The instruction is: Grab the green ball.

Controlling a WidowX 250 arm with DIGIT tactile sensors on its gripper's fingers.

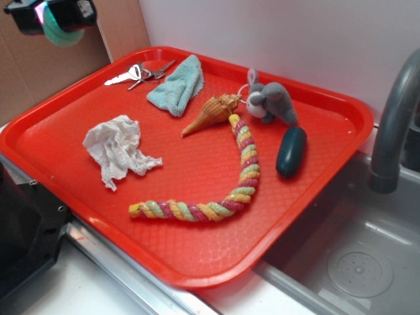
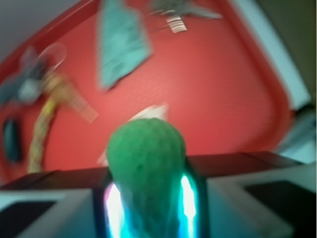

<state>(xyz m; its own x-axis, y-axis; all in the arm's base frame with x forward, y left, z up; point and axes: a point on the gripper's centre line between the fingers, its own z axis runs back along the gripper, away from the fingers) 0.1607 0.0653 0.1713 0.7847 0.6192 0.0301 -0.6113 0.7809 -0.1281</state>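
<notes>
Hanging at the exterior view's upper left, my gripper (image 1: 58, 23) is clamped on the green ball (image 2: 146, 163). I see it raised well above the red tray (image 1: 197, 262).

Your gripper (image 1: 56, 23) cut off at the exterior view's upper left, green ball (image 1: 64, 36) mostly hidden beneath it, faucet (image 1: 394, 125) clipped at right edge, your wrist view blurred, keys (image 2: 183, 12) and plush mouse (image 2: 22, 84) only smears.
</notes>
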